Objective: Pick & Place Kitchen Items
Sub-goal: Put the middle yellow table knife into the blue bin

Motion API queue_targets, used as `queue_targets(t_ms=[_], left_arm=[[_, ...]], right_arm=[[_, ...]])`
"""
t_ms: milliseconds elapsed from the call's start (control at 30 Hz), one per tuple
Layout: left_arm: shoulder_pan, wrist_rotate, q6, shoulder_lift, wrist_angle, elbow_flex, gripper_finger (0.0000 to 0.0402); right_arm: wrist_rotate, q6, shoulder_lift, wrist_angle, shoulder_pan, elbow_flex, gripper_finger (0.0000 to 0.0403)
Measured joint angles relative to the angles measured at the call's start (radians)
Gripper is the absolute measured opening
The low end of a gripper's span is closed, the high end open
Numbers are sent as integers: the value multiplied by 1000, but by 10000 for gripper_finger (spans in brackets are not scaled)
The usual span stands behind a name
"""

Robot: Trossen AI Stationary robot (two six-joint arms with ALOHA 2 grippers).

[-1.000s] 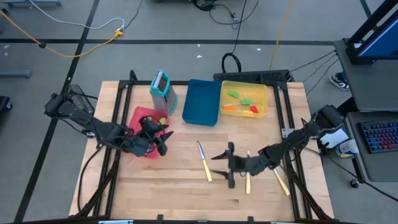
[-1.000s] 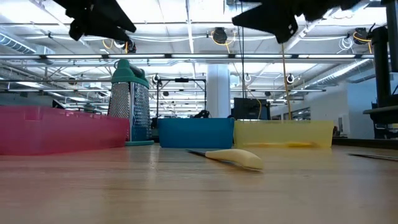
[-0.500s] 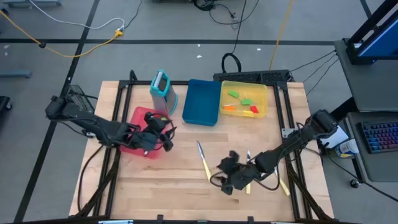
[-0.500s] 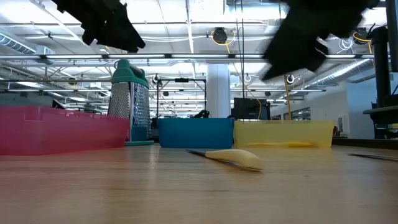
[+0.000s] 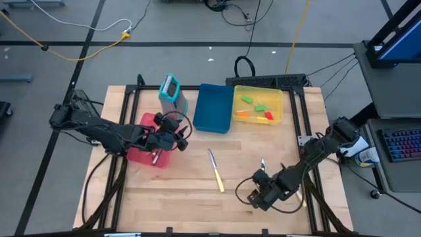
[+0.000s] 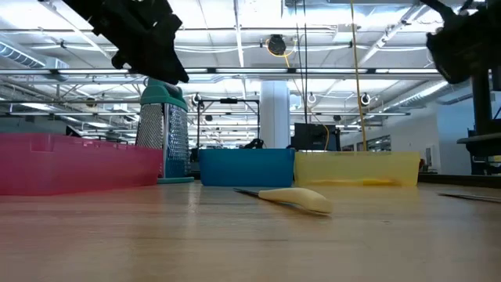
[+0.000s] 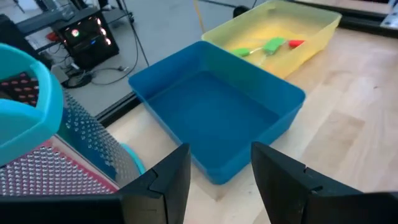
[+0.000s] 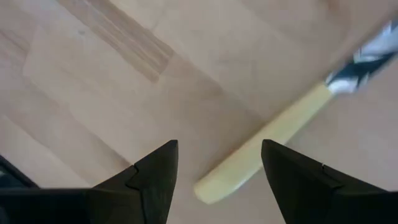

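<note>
My left gripper (image 5: 180, 138) (image 7: 221, 167) hangs open with nothing in it over the right edge of the red tray (image 5: 148, 120), facing the blue tray (image 7: 217, 118). My right gripper (image 5: 256, 193) (image 8: 219, 152) points down, open, above a cream-handled knife (image 8: 261, 158) that lies flat on the wood; only the blade tip (image 5: 262, 162) shows in the high view. A second cream-handled knife (image 5: 216, 170) (image 6: 293, 198) lies flat mid-table. Green, red and orange spatulas (image 5: 255, 108) lie in the yellow tray (image 5: 279, 99).
A teal upright grater (image 5: 170, 92) (image 6: 164, 129) stands at the far side between the red and blue trays. The three trays line the table's far side. Bare wood stretches along the near edge. Cables and a desk with a keyboard (image 5: 401, 145) lie beyond the table.
My right gripper has gone toward the table's near edge and a little right, sinking, and has rolled and tipped from level to pointing down over the knife. My left gripper has moved right and toward the far edge, from over the red tray toward the blue one.
</note>
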Motion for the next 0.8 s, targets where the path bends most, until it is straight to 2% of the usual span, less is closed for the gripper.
queue_targets(t_ms=[333,567,667,800], left_arm=[[32,43,13,0,0,0,170],[32,47,16,0,0,0,170],[32,47,16,0,0,0,170],[32,47,16,0,0,0,170]], right_arm=[[2,212,0,0,32,-69,224],[27,183,-5,100,32,-169,219],[43,153,-5,109,33,-188,199],[63,142,-4,91,33,-207,148]])
